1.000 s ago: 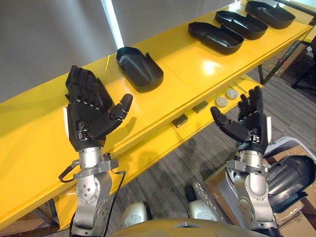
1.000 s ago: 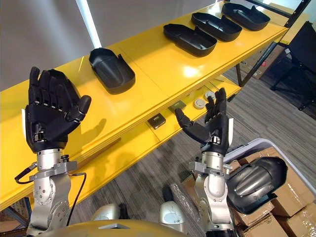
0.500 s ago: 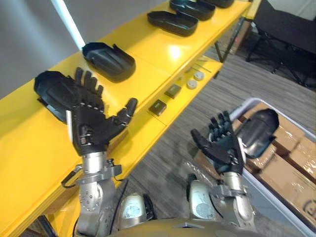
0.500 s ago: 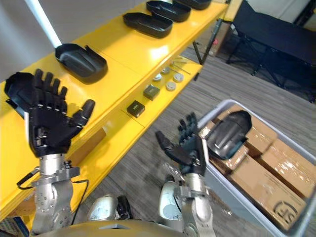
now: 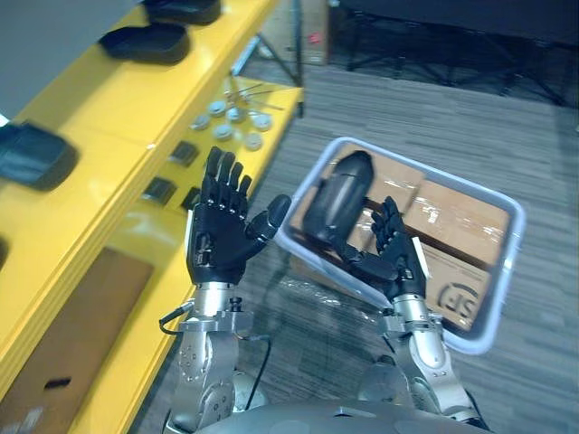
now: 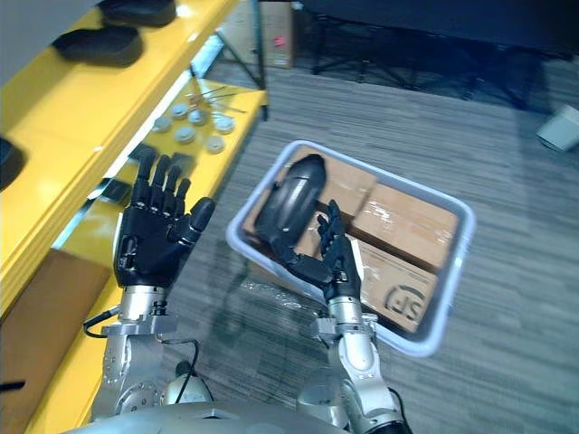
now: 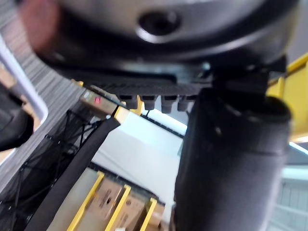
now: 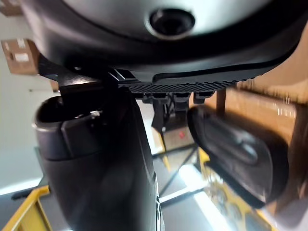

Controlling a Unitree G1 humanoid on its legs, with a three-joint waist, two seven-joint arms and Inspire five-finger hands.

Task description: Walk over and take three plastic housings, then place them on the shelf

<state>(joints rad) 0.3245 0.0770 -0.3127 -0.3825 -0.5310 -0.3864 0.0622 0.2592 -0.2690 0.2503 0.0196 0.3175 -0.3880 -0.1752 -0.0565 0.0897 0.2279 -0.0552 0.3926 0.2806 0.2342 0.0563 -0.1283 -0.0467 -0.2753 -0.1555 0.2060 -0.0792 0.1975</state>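
Black housing (image 5: 333,201) on boxes (image 5: 457,221) in grey bin (image 5: 517,212), near right hand (image 5: 398,262), fingers wide

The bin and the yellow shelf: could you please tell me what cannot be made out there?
Plastic housing: near end partly behind the right hand, eye views.
Bin: floor hidden under cardboard boxes.
Round parts on the lower shelf: too small to identify.
Housings on the top shelf: cut off by the picture's edges, left eye view.
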